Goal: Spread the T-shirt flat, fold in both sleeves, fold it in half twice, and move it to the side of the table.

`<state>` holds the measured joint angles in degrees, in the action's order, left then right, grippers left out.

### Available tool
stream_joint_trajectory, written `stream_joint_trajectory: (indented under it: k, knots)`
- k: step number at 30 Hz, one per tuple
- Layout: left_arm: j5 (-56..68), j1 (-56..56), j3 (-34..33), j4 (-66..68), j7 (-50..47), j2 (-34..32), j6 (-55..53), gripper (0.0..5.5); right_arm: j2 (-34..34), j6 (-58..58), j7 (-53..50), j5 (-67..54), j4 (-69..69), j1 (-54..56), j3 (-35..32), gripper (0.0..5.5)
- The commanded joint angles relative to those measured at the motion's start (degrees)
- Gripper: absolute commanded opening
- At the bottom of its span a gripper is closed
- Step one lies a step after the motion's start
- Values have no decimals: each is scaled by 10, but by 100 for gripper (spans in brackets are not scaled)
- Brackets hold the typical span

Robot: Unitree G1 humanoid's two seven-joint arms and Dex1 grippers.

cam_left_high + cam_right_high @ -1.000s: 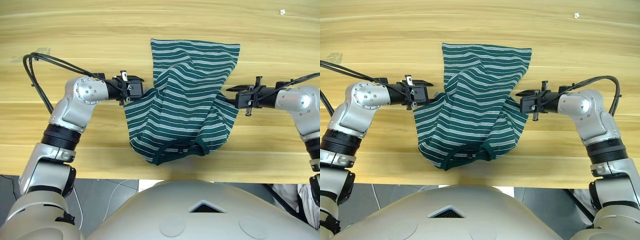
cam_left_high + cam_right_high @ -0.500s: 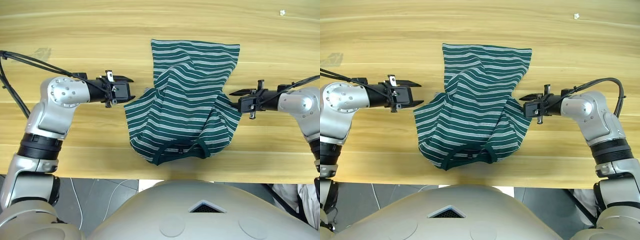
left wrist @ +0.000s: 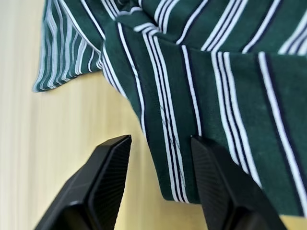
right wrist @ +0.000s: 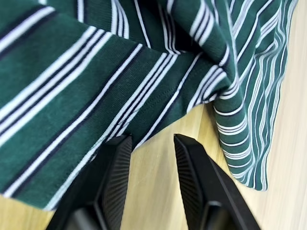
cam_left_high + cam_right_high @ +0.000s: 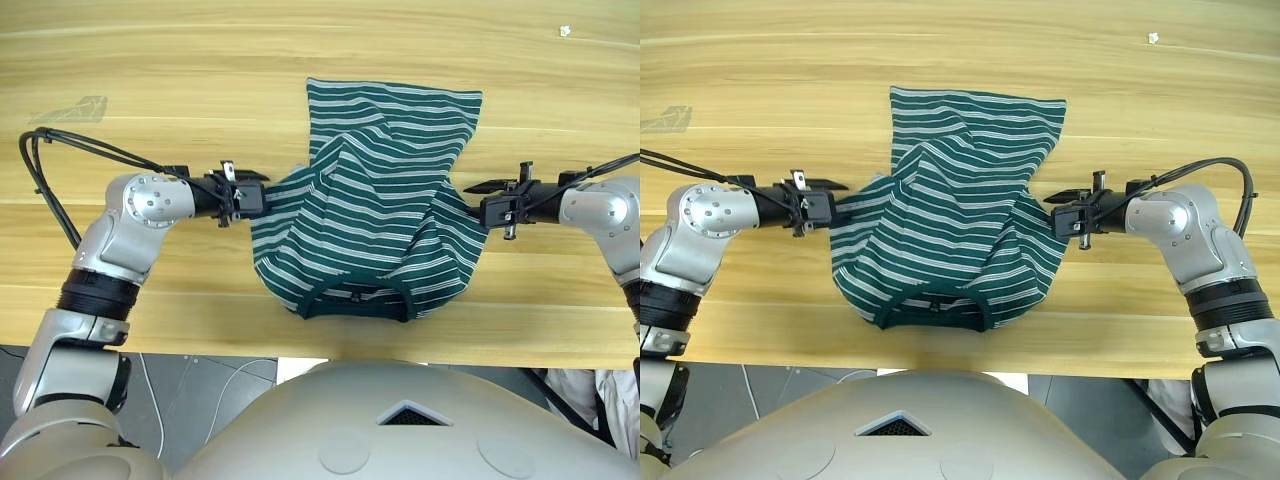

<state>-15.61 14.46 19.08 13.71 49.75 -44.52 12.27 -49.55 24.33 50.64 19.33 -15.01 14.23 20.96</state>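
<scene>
Though unclear overhead, left tool (image 3: 160, 142) and right tool (image 4: 152, 140) spread at T-shirt (image 5: 375, 200) edges close-up.

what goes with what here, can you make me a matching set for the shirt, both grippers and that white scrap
1 T-shirt
2 left gripper
3 right gripper
4 white scrap

a far right of the table
b jaws open at the T-shirt's right edge
c crumpled in the middle
d jaws open at the T-shirt's left edge

Pairs: 1-c, 2-d, 3-b, 4-a
</scene>
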Motion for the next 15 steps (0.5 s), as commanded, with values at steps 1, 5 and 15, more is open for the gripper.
stream_joint_trajectory:
  k: [1, 5, 15]
  knots:
    - [-16, -31, 18, 21, -1, 3, 13, 229, -2, -5, 4, 22, -21, -16, 13, 163]
    - [16, -73, -14, -40, 17, -36, 2, 229, -11, -6, 0, 21, -22, -23, 7, 163]
    - [71, -253, -129, -227, 27, -123, -44, 229, -66, -21, 4, 4, 4, -82, -36, 163]
